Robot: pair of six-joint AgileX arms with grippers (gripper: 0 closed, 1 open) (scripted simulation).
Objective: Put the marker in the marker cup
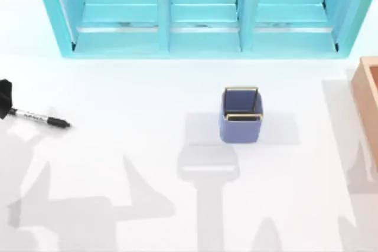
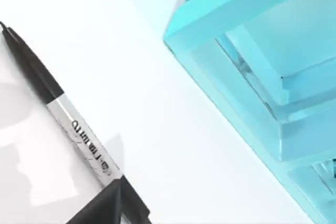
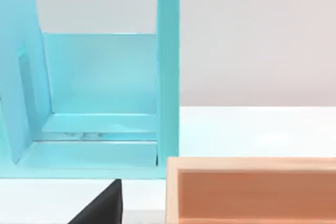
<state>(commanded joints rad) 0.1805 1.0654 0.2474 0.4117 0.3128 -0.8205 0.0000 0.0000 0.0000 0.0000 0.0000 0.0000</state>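
Top view puts my left gripper (image 1: 5, 100) at the far left edge of the table, a black shape over the rear end of the marker (image 1: 38, 118). From the fingers the marker runs out to the right and slightly toward the near edge, white-grey barrel first, then the black cap as its far end, with its faint shadow on the white table (image 1: 130, 92) just beside it. The pen rests on the surface. In the left wrist view the marker (image 2: 68, 124) crosses the picture on a slant, dark lettering legible along the pale barrel, the black cap pointing away, and a black finger (image 2: 105, 208) meets the barrel at its near end. The marker cup (image 1: 241, 115), small, square and blue-purple with a thin gold rim, stands upright near the table's middle, somewhat right of centre and well apart from the pen. Behind everything, along the far side, stands the large turquoise shelf unit (image 1: 204, 13) with three open bays. An orange-brown box (image 1: 367, 101) sits at the right edge. The right wrist view shows that box (image 3: 252, 190) close by, the shelf unit (image 3: 105, 98) beyond it, and a black part of the right gripper whose opening cannot be told.
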